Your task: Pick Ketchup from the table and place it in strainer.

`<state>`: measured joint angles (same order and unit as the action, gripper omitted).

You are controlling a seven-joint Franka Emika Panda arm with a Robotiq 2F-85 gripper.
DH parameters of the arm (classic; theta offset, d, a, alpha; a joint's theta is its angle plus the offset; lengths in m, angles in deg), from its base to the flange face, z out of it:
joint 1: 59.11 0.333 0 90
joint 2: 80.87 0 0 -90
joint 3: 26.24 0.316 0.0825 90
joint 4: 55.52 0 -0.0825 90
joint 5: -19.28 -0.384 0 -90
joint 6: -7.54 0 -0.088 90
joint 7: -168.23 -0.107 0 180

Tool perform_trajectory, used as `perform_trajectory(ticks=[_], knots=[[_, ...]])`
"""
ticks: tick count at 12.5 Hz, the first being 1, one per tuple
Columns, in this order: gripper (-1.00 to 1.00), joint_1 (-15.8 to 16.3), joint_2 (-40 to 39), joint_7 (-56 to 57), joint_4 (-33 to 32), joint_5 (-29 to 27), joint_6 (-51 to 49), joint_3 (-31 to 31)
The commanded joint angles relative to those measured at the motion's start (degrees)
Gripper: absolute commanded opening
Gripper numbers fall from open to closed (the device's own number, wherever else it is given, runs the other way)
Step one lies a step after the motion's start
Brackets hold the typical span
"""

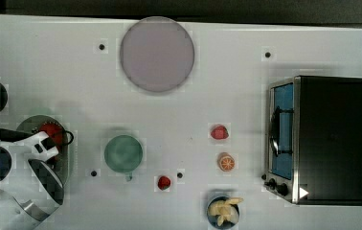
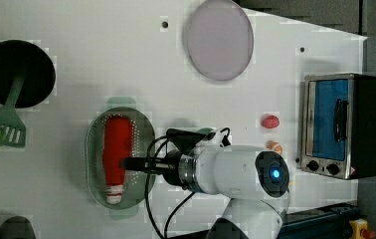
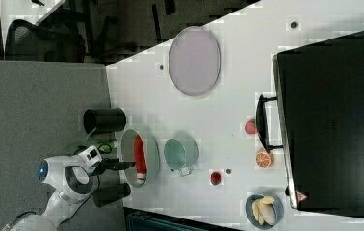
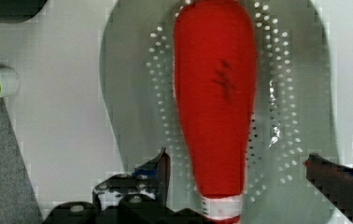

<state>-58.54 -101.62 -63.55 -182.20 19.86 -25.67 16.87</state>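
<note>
Ketchup [image 4: 214, 102] is down in the strainer [image 4: 128, 93], lying flat along the perforated bottom, lengthwise with the oval, which is the only way a bottle that long fits inside the rim. In the left view the pale cap end points toward the table's near edge, and the red body runs up the middle of the mint-green basket. The gripper [image 4: 235, 172] hangs just over the cap end with its fingers [image 4: 158, 170] spread wide, one on each side of the bottle's neck and clear of it, so nothing is clamped. That straddle looks like a release: jaws parted enough to leave the bottle where it lies without dragging it. The strainer itself sits close to the table's edge by the robot's base, well apart from the mauve plate [image 1: 156, 53] and the toaster oven [image 1: 319, 139]. My read: the placing is done, and lifting straight away is what remains.
</note>
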Motion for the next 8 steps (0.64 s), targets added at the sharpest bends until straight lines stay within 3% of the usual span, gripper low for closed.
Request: perform_trajectory(ticks=[1, 5, 8], knots=[[1.0, -3.06, 7.39, -2.73, 1.75, -0.34, -6.08, -0.86], [1.0, -9.44, 17.95, -2.59, 1.79, -0.34, -19.68, -3.89], [1.0, -13.14, 26.29, -2.36, 1.86, -0.33, -24.51, -10.94]])
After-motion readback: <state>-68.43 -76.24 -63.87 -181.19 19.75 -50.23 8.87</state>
